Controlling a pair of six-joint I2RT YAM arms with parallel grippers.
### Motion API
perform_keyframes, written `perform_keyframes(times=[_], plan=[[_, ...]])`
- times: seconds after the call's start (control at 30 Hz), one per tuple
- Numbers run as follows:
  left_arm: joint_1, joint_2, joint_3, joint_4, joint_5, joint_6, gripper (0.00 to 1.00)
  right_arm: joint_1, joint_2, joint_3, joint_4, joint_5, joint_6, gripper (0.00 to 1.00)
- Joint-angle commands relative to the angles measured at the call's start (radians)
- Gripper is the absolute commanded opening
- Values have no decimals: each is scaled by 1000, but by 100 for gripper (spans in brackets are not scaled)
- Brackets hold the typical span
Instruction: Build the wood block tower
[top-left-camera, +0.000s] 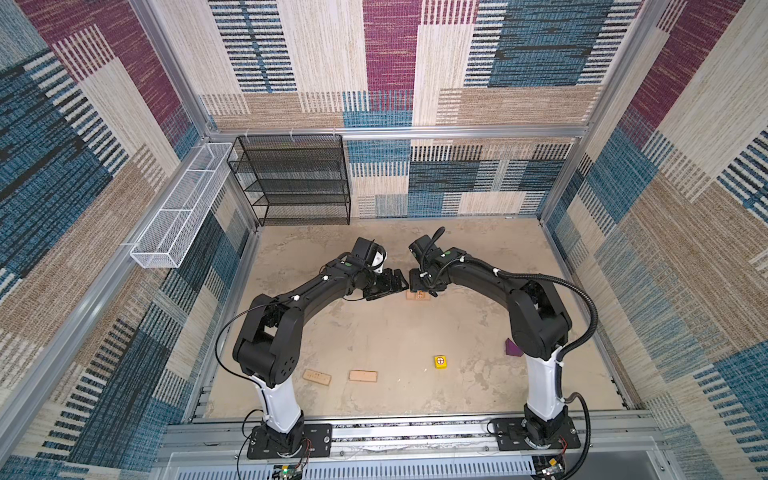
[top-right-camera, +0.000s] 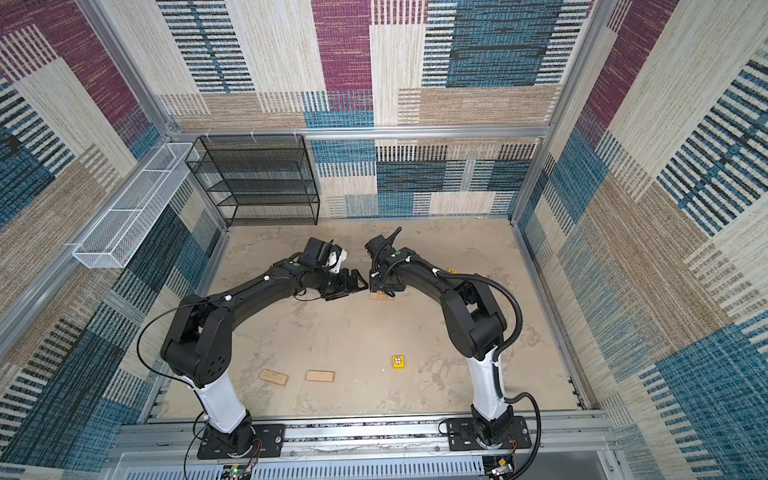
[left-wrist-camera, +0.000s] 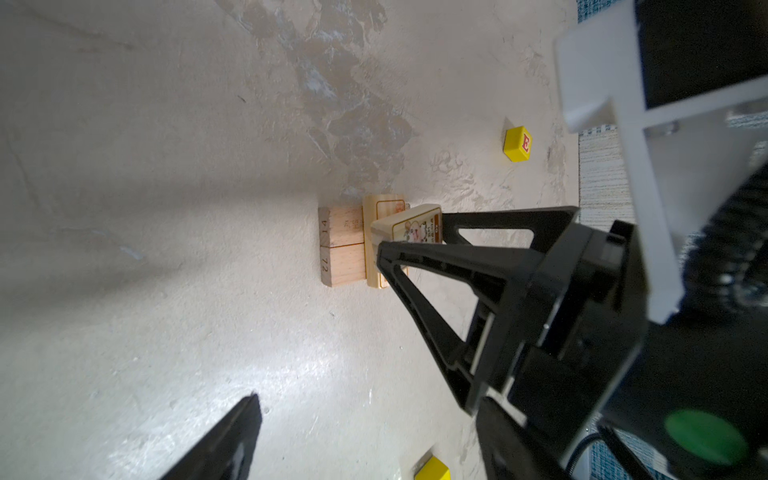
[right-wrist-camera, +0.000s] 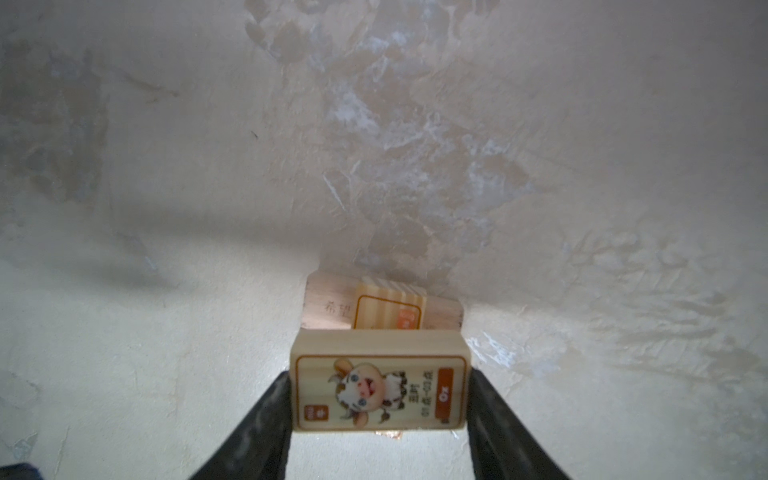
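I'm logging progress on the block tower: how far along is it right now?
Done: two base planks lie side by side, with one crossing plank on them. In hand: the right hand grips the Ox plank at the stack, not yet released; the left hand is open and empty. Left: two loose planks, a yellow cube, another yellow cube and the purple wedge.

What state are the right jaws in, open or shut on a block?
Shut on the ox-print plank: the right wrist view shows a jaw pressed against each side, plank flat over the stacked planks.
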Motion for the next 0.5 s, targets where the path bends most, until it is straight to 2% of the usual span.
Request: perform_keyframes(times=[0.0,0.3,0.47], plan=[[2,-8,6,10,20,-7,86,3,3,8,-7,21,0,26],[5,-6,1,19,29,-13,86,8,19,18,-16,19,-5,31],[5,-8,-2,24,28,-16,85,11,23,24,-24,28,-7,43]])
